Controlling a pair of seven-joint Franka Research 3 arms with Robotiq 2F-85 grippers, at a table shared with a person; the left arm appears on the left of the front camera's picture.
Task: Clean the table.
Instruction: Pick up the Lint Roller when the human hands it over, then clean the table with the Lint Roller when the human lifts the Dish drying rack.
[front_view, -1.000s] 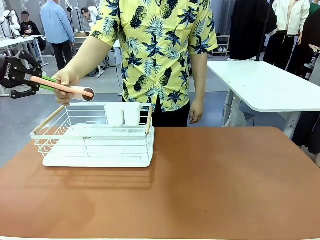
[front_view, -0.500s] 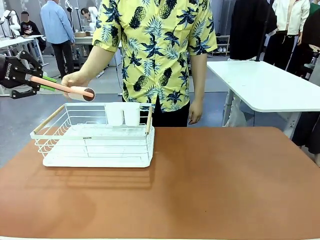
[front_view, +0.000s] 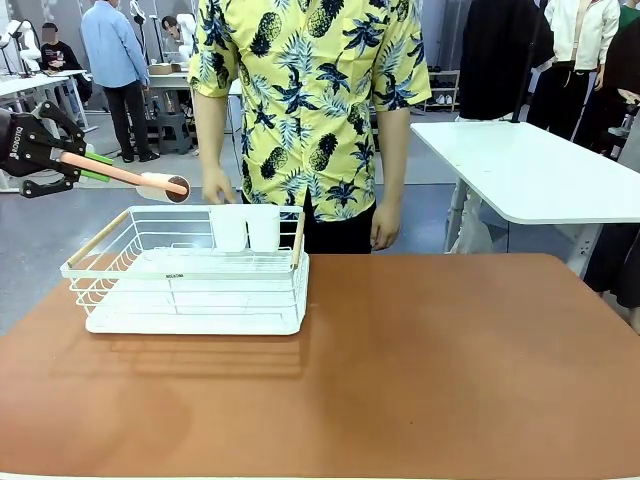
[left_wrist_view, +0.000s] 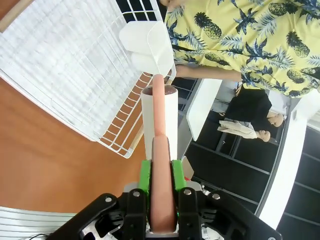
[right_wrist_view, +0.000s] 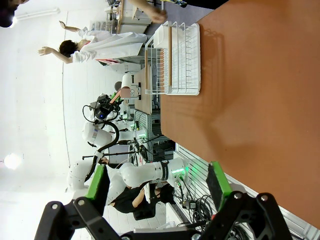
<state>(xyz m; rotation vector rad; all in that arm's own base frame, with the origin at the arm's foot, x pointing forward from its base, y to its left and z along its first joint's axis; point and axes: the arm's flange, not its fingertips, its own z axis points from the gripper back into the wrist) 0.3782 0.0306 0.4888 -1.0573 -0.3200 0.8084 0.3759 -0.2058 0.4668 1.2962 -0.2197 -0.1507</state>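
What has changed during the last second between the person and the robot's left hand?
The person's hand let go of the pink-handled lint roller and dropped to the person's side. The robot's left hand stayed shut on its handle; the white wire dish rack and reddish-brown table did not move.

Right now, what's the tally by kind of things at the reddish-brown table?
White wire dish rack with wooden handles: 1
White plastic cups in the rack: 2
Pink-handled lint roller with white roll, held in the left claw: 1
Total: 4
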